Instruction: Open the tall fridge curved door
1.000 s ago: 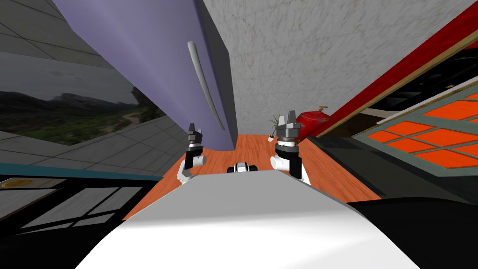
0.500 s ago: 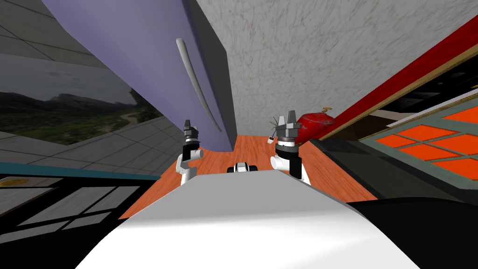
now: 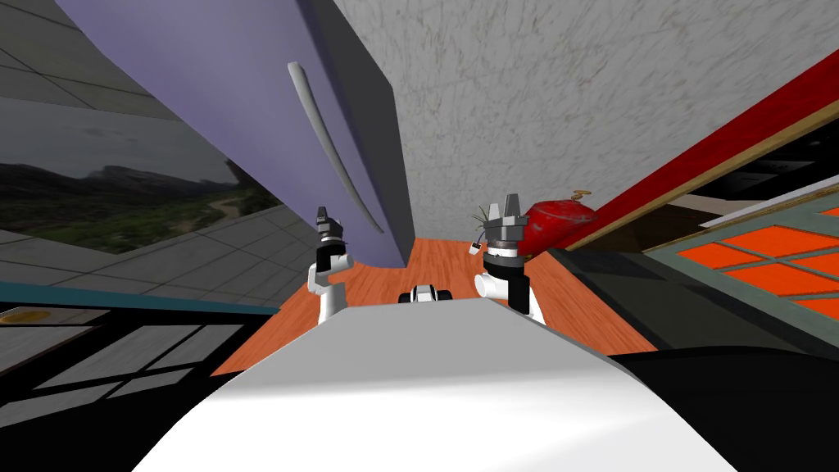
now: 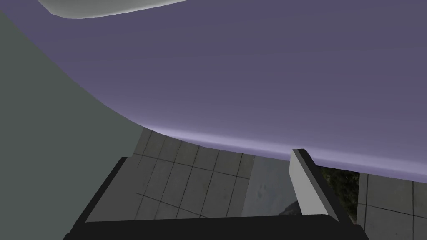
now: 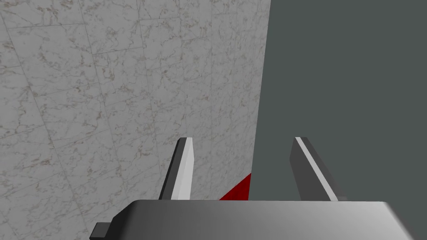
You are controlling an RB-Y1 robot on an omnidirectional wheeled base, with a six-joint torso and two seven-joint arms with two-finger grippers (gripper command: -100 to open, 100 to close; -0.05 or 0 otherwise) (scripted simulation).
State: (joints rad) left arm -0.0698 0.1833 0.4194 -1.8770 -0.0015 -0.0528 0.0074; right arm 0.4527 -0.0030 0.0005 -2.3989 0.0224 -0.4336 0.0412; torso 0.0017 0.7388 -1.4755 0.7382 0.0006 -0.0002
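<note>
The tall purple fridge door (image 3: 238,90) stands ahead and to my left, seemingly shut against its grey side panel. Its long pale grey handle (image 3: 330,152) runs lengthwise up the door, bowed, close to the edge nearest the stone wall. The left claw (image 3: 325,215) hangs close before the door's face near the handle's lower end, which lies just to its right; the bar climbs away above it. Its fingers are spread and empty, and the wrist view puts the handle beyond the fingertips, not between them. This is plainly the nearer arm. The right claw (image 3: 504,206), likewise spread and empty, is raised well apart from the handle.
</note>
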